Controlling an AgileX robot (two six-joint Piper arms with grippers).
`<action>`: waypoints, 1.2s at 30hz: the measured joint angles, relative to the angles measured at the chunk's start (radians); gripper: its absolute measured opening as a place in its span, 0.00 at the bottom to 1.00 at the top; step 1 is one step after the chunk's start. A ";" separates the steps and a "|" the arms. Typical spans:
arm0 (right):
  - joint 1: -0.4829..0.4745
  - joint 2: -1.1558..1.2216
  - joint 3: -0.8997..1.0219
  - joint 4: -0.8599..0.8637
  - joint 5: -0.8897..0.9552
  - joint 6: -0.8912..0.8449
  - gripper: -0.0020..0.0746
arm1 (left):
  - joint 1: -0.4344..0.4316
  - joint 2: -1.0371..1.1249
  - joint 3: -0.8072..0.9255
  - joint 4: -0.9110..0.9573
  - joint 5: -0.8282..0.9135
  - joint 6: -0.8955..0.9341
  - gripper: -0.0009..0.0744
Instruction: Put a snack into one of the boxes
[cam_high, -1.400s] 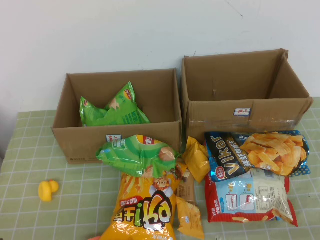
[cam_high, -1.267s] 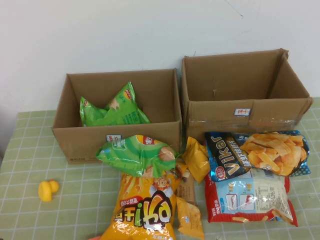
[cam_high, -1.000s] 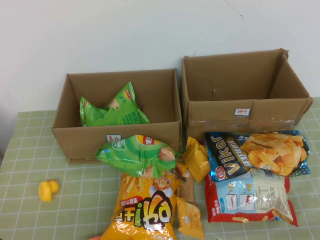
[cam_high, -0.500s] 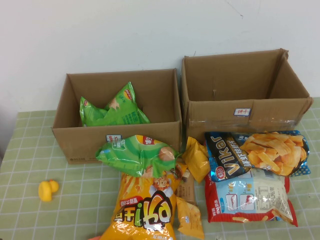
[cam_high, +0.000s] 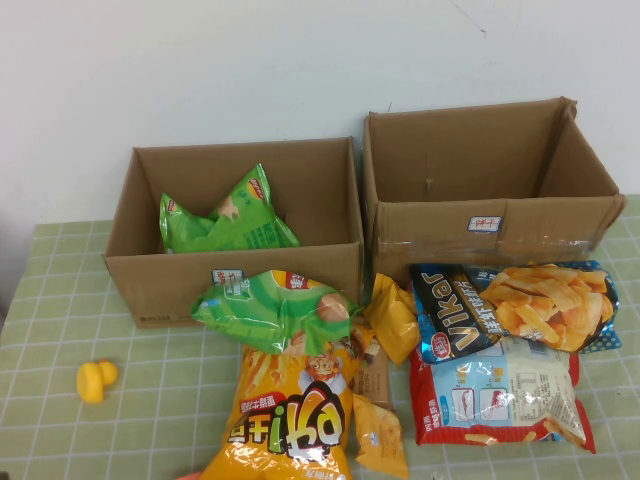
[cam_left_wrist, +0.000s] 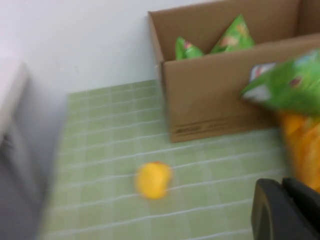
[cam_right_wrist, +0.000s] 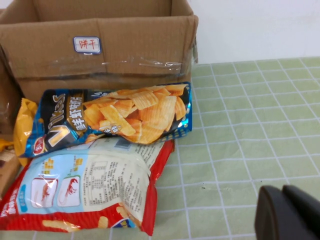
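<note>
Left tool (cam_left_wrist: 287, 210) low over desk (cam_left_wrist: 110, 150), right tool (cam_right_wrist: 290, 212) near red bag (cam_right_wrist: 85, 187); both are shut; nothing held.

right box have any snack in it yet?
No, in the high view the right box shows only bare cardboard inside; the green chip bag sits in the left box.

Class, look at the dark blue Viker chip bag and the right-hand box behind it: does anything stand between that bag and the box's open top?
Nothing visible does. The Viker bag lies on the table against the front wall of the right box, whose open top looks empty. The right gripper is beside the snacks; the left gripper is near the yellow duck.
</note>
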 joint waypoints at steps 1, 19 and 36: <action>0.000 0.000 0.000 0.004 0.000 0.000 0.02 | 0.000 0.000 0.000 -0.042 -0.011 -0.028 0.01; 0.000 0.000 0.007 0.824 -0.002 0.106 0.02 | 0.000 0.000 0.002 -0.895 -0.155 -0.325 0.01; 0.000 0.000 0.007 0.835 -0.002 -0.125 0.02 | -0.019 0.666 -0.763 -0.214 0.652 0.328 0.01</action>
